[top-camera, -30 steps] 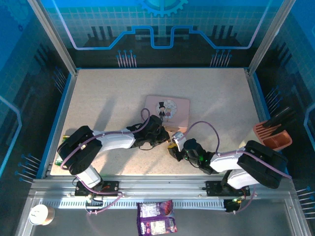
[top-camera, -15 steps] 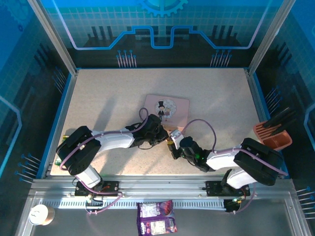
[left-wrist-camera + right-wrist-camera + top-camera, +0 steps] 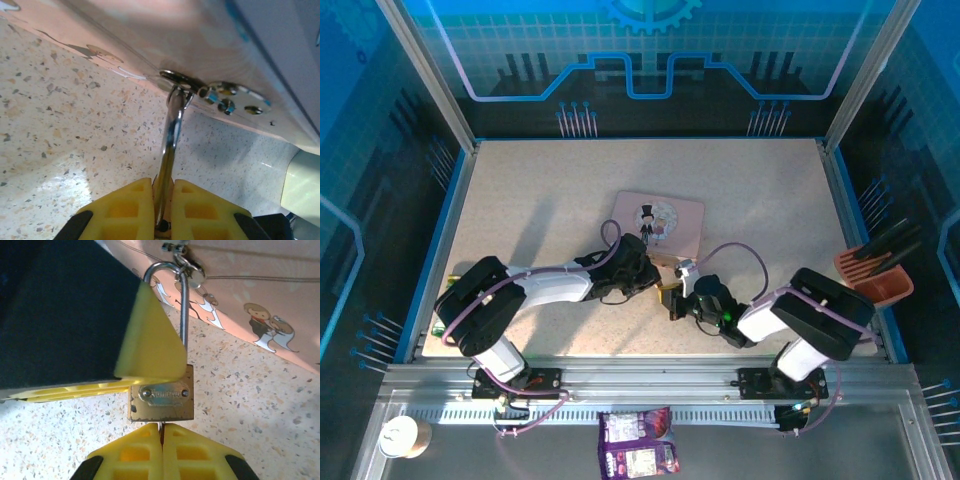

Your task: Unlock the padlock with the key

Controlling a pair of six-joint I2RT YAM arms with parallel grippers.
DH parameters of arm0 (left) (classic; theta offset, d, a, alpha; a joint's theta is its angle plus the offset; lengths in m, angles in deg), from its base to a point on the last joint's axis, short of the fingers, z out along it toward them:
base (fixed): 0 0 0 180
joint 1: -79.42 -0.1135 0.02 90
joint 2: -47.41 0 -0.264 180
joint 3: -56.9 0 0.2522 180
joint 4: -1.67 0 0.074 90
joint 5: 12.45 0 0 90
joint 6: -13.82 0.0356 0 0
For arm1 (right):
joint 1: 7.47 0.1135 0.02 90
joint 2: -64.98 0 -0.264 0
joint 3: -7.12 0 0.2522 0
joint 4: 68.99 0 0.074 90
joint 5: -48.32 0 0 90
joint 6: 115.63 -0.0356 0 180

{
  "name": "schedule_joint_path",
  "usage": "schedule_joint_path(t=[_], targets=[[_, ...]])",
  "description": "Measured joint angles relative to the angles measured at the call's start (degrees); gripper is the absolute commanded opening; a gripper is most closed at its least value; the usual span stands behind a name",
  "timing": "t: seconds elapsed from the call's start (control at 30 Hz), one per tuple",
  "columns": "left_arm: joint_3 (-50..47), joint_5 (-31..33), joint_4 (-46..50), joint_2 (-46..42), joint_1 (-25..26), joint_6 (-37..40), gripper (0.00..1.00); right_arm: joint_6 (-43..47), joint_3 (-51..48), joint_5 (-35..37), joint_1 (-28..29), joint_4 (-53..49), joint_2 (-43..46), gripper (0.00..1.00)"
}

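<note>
The padlock [image 3: 161, 399] has a brass body, and its silver shackle [image 3: 183, 310] hangs from a ring on the pink tin [image 3: 260, 285]. My left gripper [image 3: 162, 189] is shut on the padlock, with the shackle [image 3: 172, 132] rising from between its yellow fingers [image 3: 150, 352] to the tin's clasp. My right gripper [image 3: 162, 430] is shut on the key [image 3: 161, 428], a thin sliver touching the underside of the padlock. In the top view both grippers meet at the padlock [image 3: 667, 293], just in front of the tin [image 3: 660, 222].
An orange-brown rack [image 3: 875, 272] stands at the table's right edge. A purple snack bag [image 3: 638, 443] and a paper cup [image 3: 400, 436] lie below the front rail. The tin stands close behind the grippers.
My right gripper has crept up-left toward the padlock, and its forearm has swung round. The left arm has barely moved.
</note>
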Motion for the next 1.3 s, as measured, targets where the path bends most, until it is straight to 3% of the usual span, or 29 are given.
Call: schedule_joint_path(t=[0.23, 0.63, 1.17, 1.3], targets=[[-0.37, 0.44, -0.04, -0.31, 0.0, 0.0, 0.06, -7.06, -2.47, -3.98, -1.77, 14.34, -7.43, 0.0], [-1.05, 0.46, -0.7, -1.51, 0.0, -0.04, 0.18, -12.52, -3.5, -7.96, -3.8, 18.27, -7.98, 0.0], [-2.29, 0.07, -0.07, -6.75, -1.11, -0.83, 0.54, -18.05, -5.33, -9.01, -6.32, 20.63, -9.64, 0.0], [-2.29, 0.74, 2.73, -9.51, -2.99, 1.2, 0.61, -18.03, -5.33, -9.05, -6.32, 19.19, -8.24, 0.12]])
